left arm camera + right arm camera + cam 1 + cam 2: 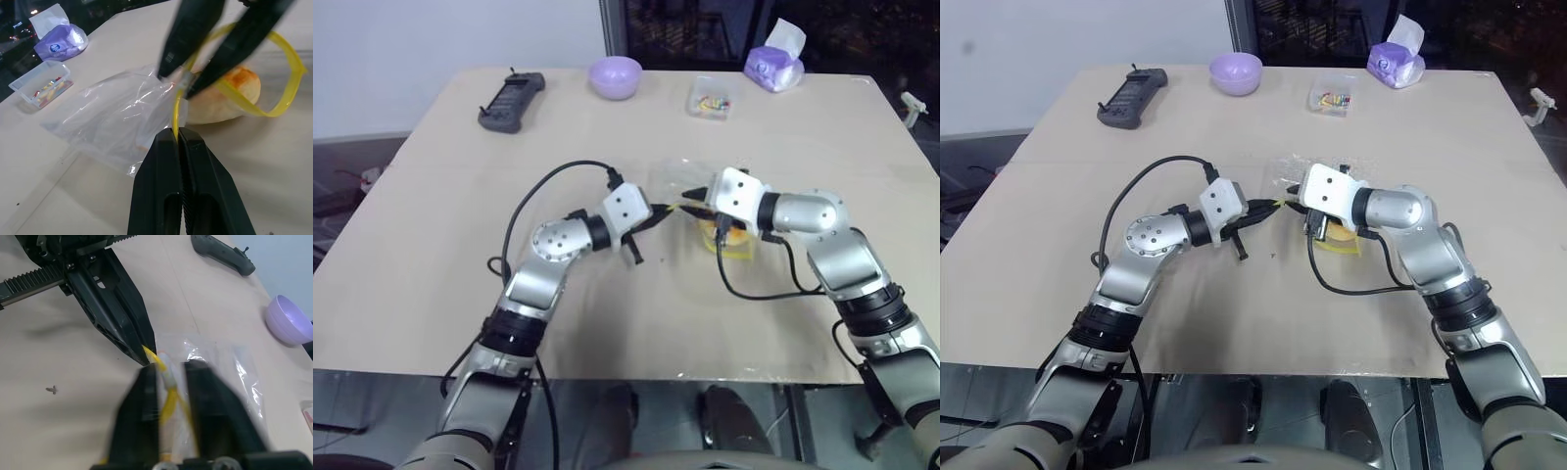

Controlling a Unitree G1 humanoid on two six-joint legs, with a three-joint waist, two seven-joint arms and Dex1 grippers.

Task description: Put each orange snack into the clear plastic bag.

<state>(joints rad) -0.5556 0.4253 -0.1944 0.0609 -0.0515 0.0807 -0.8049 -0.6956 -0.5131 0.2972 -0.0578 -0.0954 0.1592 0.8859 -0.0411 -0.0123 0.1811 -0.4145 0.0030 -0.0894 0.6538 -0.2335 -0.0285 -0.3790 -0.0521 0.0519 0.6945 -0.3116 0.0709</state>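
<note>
Where the beige table point(431, 196) ends, grey floor point(342, 176) begins.

My clear plastic bag point(115, 115) lies crinkled mid-table, its yellow zip strip point(274, 93) pulled into an open loop, lifted off the surface. My orange snack point(225, 95), round, golden-orange, sits just inside that mouth, resting on the table.

Orange snack point(230, 95) half hidden behind right tool point(183, 88); small clear box point(40, 84) contents too small to tell
</note>
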